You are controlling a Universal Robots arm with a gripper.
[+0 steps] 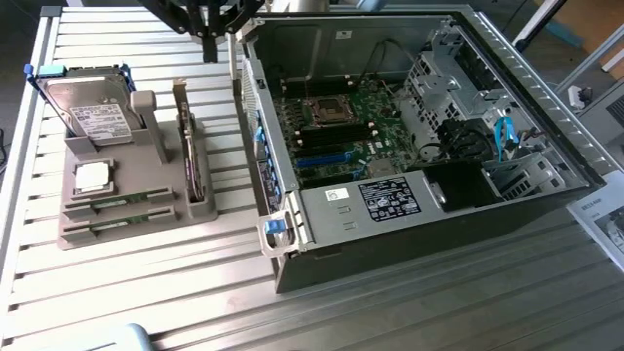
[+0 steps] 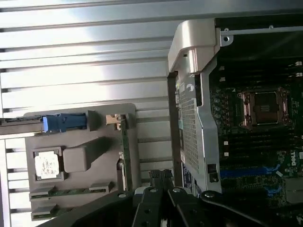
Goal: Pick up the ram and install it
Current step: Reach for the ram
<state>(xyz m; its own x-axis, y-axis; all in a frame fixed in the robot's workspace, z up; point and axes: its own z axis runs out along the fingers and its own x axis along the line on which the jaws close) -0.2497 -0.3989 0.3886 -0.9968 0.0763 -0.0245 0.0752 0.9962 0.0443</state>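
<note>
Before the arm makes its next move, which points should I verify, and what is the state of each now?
1. Gripper empty: ok, fingers shut with nothing between them.
2. Ram in the grey tray: ok, two sticks sit in its slots.
3. Gripper at the ram: not ok, it hangs by the case wall, apart from the tray.
4. Case open: ok, motherboard exposed.
5. Memory slots free: ok, they look empty.
</note>
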